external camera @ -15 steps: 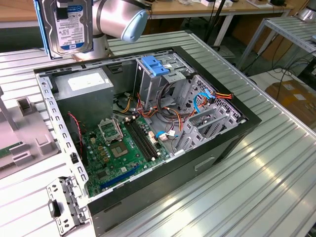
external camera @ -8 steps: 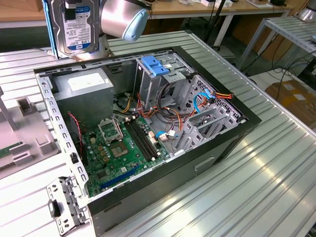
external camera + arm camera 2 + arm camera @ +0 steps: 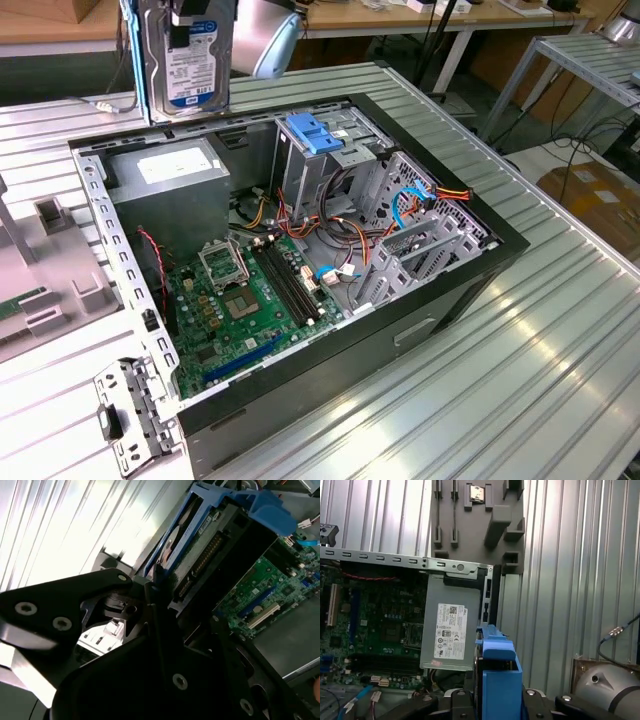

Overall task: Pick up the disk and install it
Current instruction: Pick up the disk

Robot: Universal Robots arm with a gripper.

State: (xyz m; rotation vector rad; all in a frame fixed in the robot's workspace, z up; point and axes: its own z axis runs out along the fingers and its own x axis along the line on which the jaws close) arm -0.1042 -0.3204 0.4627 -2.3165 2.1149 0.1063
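Overhead, the gripper (image 3: pixel 192 20) is clamped on the disk (image 3: pixel 190 62) and holds it upright in the air, above the far rim of the open computer case (image 3: pixel 430 300) toward the exterior view's left. Its blue frame (image 3: pixel 497 675) sits between the black fingers (image 3: pixel 454 702). Below it lies the grey power supply (image 3: pixel 165 172); beside that stands the drive cage (image 3: pixel 335 170) with its blue latch (image 3: pixel 312 133). Loose cables (image 3: pixel 420 198) cross between the cage and the green circuit board (image 3: pixel 240 300). The case rests on a ribbed metal table (image 3: pixel 520 380). The disk's white label has a blue band, and the power supply's white sticker (image 3: pixel 451 631) carries fine print that I cannot read.
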